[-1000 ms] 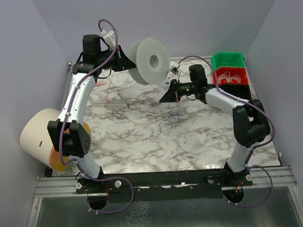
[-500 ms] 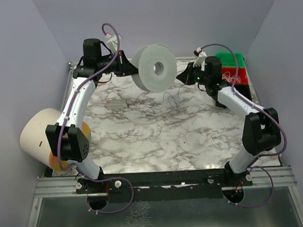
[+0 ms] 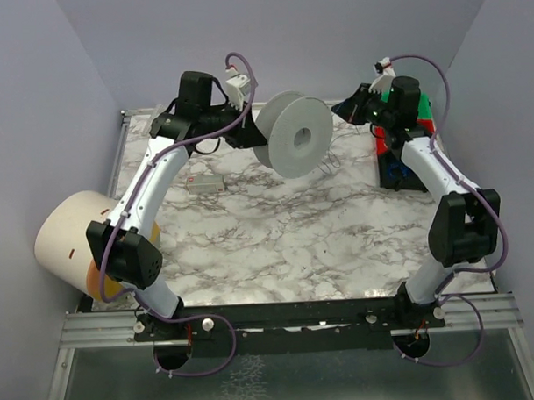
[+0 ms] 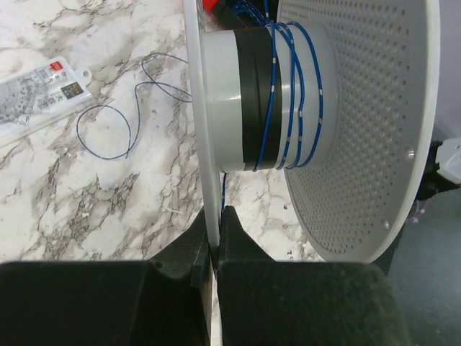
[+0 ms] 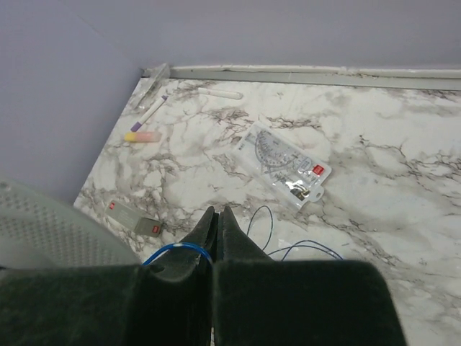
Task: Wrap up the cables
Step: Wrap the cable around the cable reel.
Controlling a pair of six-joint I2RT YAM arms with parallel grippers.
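Observation:
A thin dark-blue cable (image 4: 289, 94) runs in a few turns round the hub of a pale perforated spool (image 3: 296, 144). More of the cable lies in loose loops (image 4: 108, 137) on the marble table. My left gripper (image 4: 214, 216) is shut on the spool's near flange (image 4: 200, 144) and holds it above the table's back middle. My right gripper (image 5: 216, 210) is shut on a blue stretch of the cable (image 5: 176, 249), and further loops (image 5: 302, 246) lie below it. In the top view the right gripper (image 3: 341, 110) hovers just right of the spool.
A clear packet with a protractor (image 5: 284, 162) lies near the back edge. A small grey box (image 3: 203, 184) sits left of centre. Pens (image 5: 144, 133) lie in the back left corner. Red and green bins (image 3: 406, 125) stand at the back right. A big cream roll (image 3: 71, 242) stands off the left edge.
My right arm has risen from the table's middle to the back right, drawing the cable with it. The left arm has carried the spool rightward and turned it.

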